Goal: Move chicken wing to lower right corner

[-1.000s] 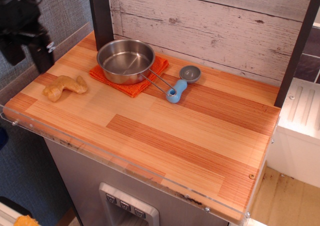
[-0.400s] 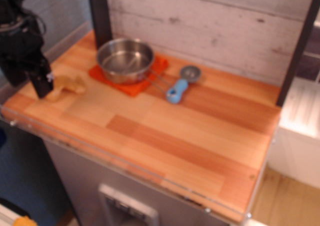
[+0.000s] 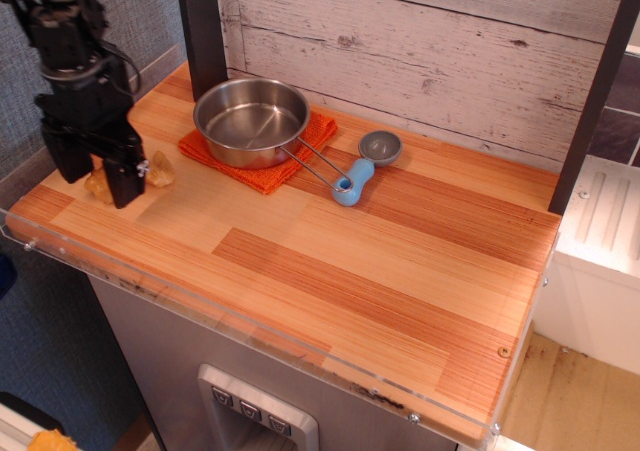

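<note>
Right, gripper [image 3: 112,186] sat low over the chicken wing [image 3: 160,169] at the counter's left edge, hiding its middle; both tan ends poked out either side. The jaws hadn't closed. Wing looked like light, stiff, matte plastic, lumpy and bent, so pinch the narrow waist. Lower right corner [image 3: 490,386] was well apart.

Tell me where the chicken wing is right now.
The chicken wing lies at the left edge of the wooden counter, left of the steel pot and orange cloth, partly hidden behind the gripper lowered over it.
</note>
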Tool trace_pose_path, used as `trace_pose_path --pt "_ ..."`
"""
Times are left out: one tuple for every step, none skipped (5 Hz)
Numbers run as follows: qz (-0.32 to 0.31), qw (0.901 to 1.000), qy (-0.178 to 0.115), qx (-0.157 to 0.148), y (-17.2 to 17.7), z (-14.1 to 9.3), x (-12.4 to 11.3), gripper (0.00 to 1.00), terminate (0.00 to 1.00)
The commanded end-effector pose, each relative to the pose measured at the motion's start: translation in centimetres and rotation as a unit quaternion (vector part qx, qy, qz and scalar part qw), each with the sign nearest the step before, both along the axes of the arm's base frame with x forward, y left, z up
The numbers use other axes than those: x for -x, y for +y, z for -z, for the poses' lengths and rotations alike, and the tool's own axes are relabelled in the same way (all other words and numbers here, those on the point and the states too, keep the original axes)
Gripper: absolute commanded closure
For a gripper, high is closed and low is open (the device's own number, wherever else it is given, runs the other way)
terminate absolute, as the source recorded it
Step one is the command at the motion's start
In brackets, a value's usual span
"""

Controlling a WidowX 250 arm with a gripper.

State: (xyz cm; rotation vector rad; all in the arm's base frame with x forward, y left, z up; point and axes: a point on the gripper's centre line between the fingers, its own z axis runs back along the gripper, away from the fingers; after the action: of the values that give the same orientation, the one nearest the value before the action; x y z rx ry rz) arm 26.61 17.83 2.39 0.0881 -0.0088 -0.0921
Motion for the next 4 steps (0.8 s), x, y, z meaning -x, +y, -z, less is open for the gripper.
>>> trace_pose_path --pt "0.002 0.9988 0.009 -0.048 2.3 0.5 -2.1 0.00 0.00" --pt "0.003 0.9984 0.023 -0.052 2.9 1.4 -2.1 0.00 0.00" --pt "0.009 0.9985 0.027 -0.047 2.1 1.7 -1.6 1.00 0.00" --pt "0.009 0.9992 0.008 -0.037 0.7 -0.4 -0.7 1.00 0.00"
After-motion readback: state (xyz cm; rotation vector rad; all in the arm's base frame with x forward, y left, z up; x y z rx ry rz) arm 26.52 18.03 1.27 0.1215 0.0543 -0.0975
